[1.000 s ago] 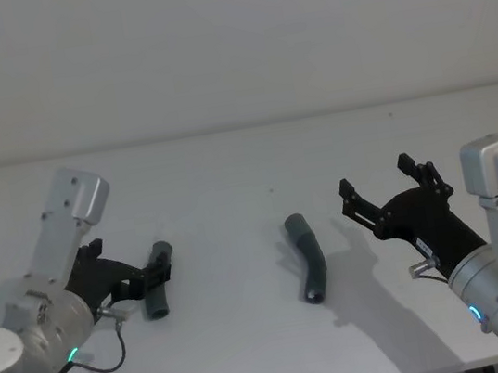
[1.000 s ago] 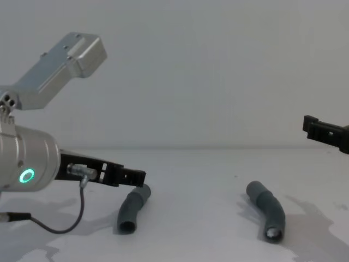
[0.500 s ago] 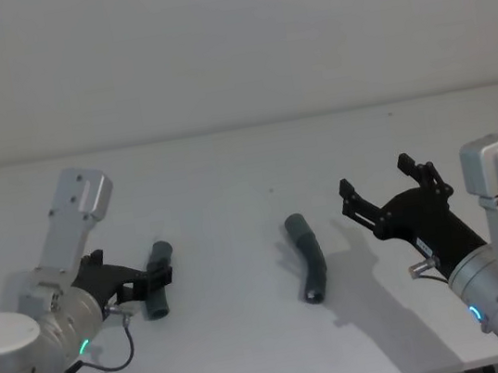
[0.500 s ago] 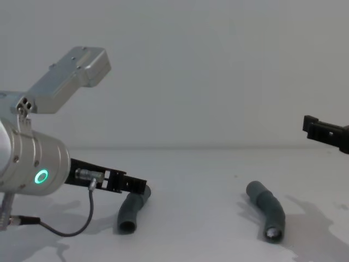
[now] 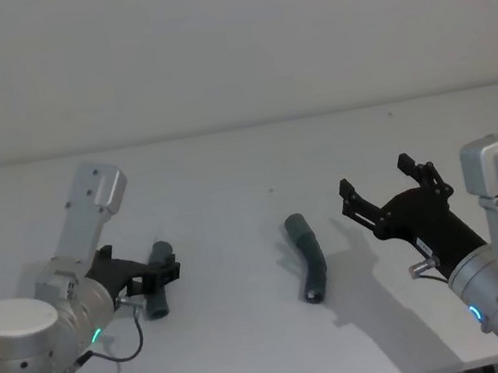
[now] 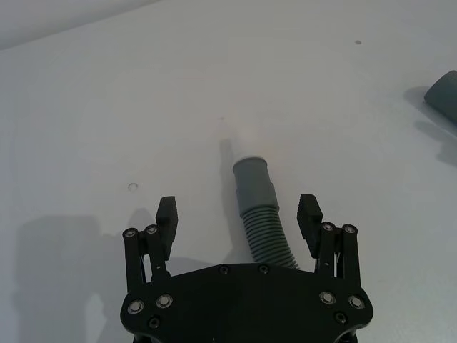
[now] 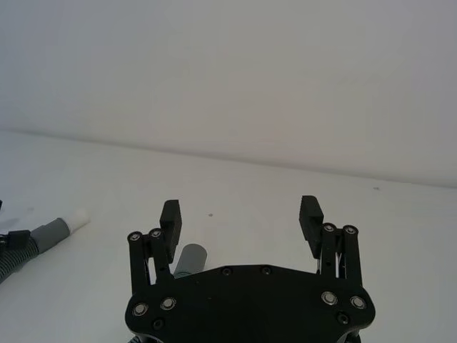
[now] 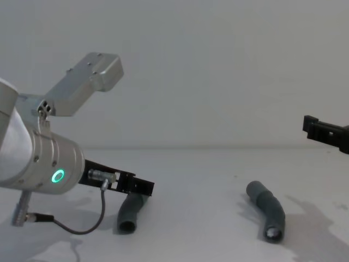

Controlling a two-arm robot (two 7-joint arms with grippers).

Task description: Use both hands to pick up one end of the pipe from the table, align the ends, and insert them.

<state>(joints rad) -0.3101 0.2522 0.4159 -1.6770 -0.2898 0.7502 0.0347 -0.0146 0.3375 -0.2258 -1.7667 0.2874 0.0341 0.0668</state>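
Two dark grey ribbed pieces of the pipe lie on the white table (image 5: 229, 180). The left piece (image 5: 158, 292) (image 8: 130, 212) has a grey collar (image 6: 251, 176) and a white tip (image 6: 243, 140). My left gripper (image 5: 162, 274) (image 6: 238, 210) is open and low, one finger on each side of this piece's ribbed part, not closed on it. The right piece (image 5: 309, 258) (image 8: 268, 209) lies free, its smooth cuff (image 7: 188, 259) showing past my right gripper (image 5: 377, 177) (image 7: 240, 209). That gripper is open, raised above the table to the right of this piece.
The left piece with its white tip (image 7: 51, 231) shows far off in the right wrist view. The right piece's cuff (image 6: 443, 96) sits at the edge of the left wrist view. A plain pale wall (image 5: 227, 40) stands behind the table.
My left arm has moved to the right and lower, and its open gripper has come down closer to the left pipe piece. The right arm and both pipe pieces have not moved.
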